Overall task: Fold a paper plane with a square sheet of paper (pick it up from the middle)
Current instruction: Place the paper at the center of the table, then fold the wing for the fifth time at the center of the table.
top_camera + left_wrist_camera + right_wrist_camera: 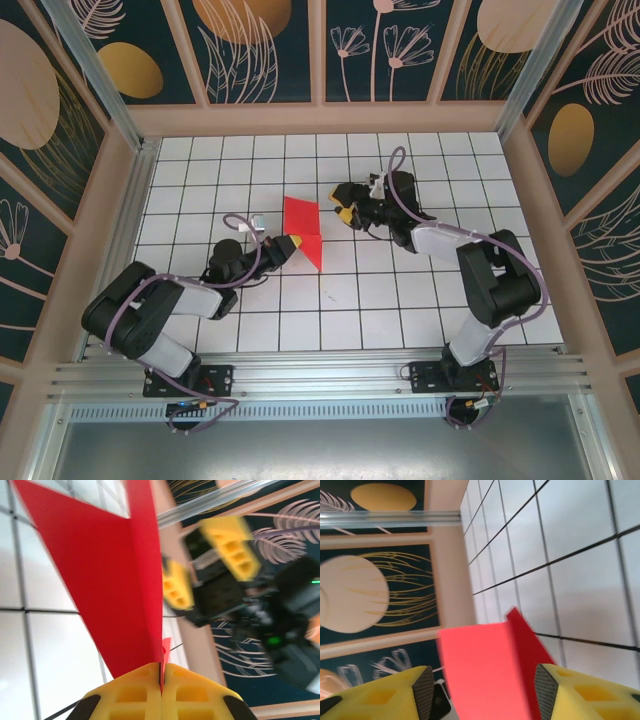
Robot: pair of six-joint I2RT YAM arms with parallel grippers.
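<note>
Our left claw [161,674] is clamped tight on a tapering end of the red paper [110,585], its yellow fingers [130,695] pressed together with the thin edge pinched between them. Straight ahead of that claw the paper widens into a creased, folded shape, one flap standing up off the white tiled table [45,645]. Just beyond the paper's far edge sits our right claw [482,692], its jaws standing apart. The red flap lies ahead of its two fingers, not yet between them, and a gap still parts it from them. Past both claws runs the patterned wall [375,595].
</note>
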